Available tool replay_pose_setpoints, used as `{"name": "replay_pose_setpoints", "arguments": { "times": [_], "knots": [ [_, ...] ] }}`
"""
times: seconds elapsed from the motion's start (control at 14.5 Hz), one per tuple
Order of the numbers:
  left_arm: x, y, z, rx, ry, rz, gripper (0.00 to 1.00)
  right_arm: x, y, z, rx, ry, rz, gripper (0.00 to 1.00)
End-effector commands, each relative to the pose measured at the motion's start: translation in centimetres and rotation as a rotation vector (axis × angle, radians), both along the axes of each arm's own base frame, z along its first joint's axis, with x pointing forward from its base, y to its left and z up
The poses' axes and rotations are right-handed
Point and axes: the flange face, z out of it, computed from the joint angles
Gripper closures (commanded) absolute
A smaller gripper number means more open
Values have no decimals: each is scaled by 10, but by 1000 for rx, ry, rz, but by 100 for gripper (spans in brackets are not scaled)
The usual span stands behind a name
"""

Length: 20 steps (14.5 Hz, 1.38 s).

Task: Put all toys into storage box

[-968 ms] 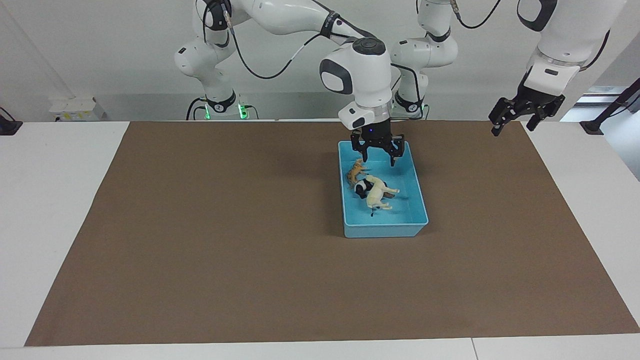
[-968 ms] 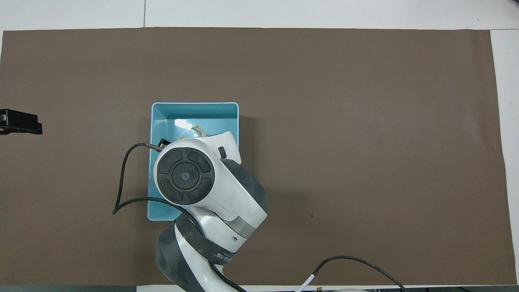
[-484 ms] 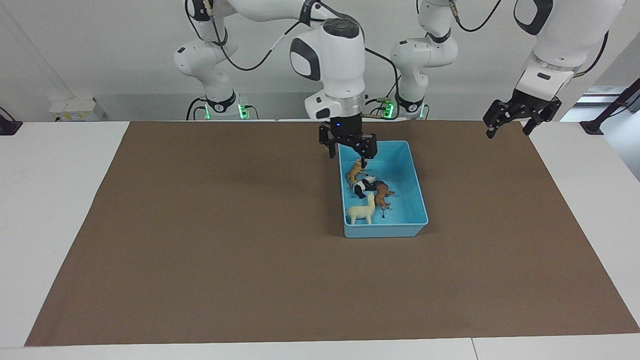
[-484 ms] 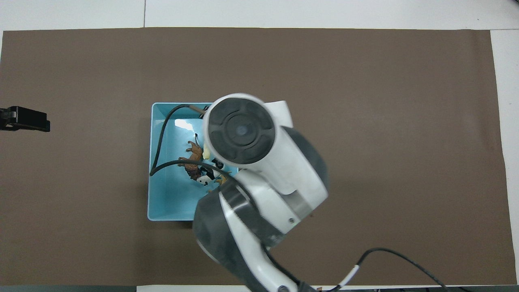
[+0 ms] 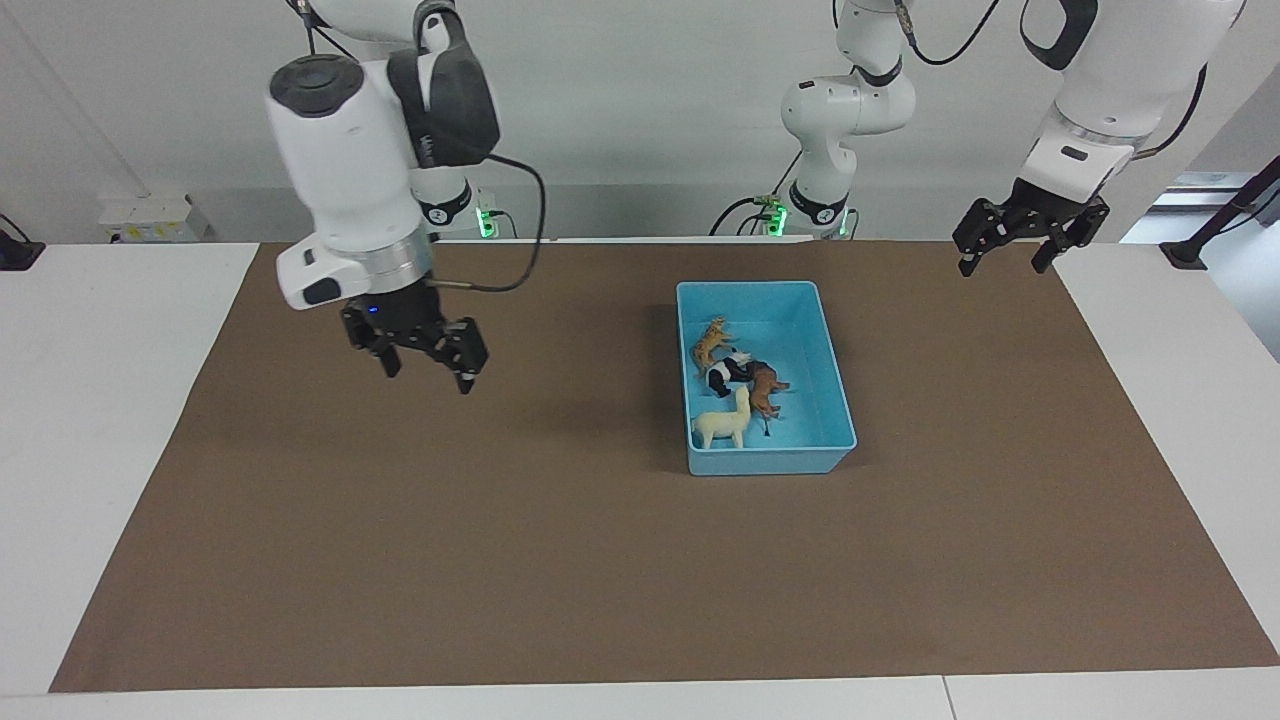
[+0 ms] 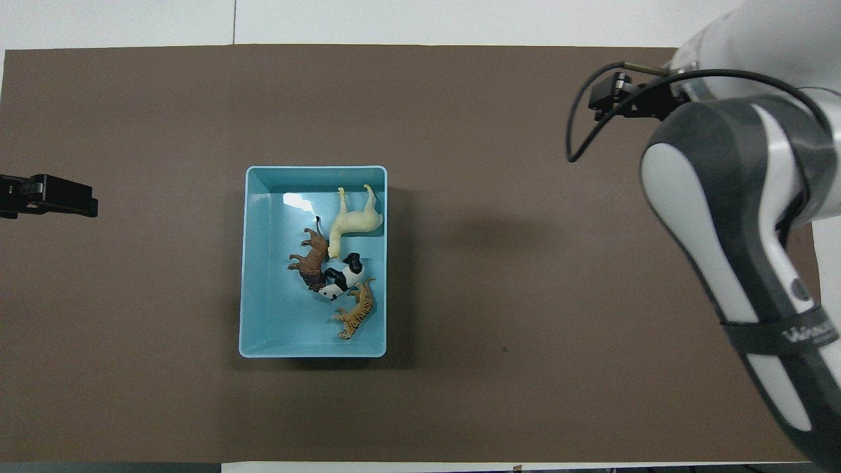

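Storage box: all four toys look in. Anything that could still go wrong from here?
1. The cream horse lies on its side near the storage box wall farthest from the robots; a bump to the box could shift it, probably inside.
2. The tiger, panda and lion lie touching in a cluster, so any later regrasp might snag two at once.
3. The right pincer hangs open over bare mat, the left pincer waits near the mat's edge; both are away from the box, so little risk.

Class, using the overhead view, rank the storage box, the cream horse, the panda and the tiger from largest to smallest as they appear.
1. storage box, far the largest
2. cream horse
3. panda and tiger: they look alike in size, so no ranking between them
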Motion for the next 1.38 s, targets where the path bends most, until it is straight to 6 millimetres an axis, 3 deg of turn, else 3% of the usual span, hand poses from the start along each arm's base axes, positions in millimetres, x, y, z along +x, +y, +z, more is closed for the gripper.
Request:
{"name": "replay_pose_setpoints", "arguments": {
  "times": [0.0,0.21,0.35,0.55,0.83,0.97,1.31],
  "knots": [
    [-7,-11,-1,-22,40,-33,0,-2,-47,-7,-16,29,109,0],
    [-13,-18,-7,-18,64,-63,0,-22,-95,0,-8,118,126,0],
    [-15,-18,-8,-17,72,-69,0,-39,-131,20,1,123,180,0],
    [-16,-27,-8,-18,72,-83,0,-83,-151,47,29,143,181,0],
    [-16,-27,-8,-18,74,-83,0,-142,-165,59,54,145,170,0],
    [-16,-27,-8,-18,74,-82,0,-144,-162,61,41,145,223,0],
    [-16,-24,-7,-20,69,-74,0,-125,-178,88,-13,114,202,0]
  ]
}}
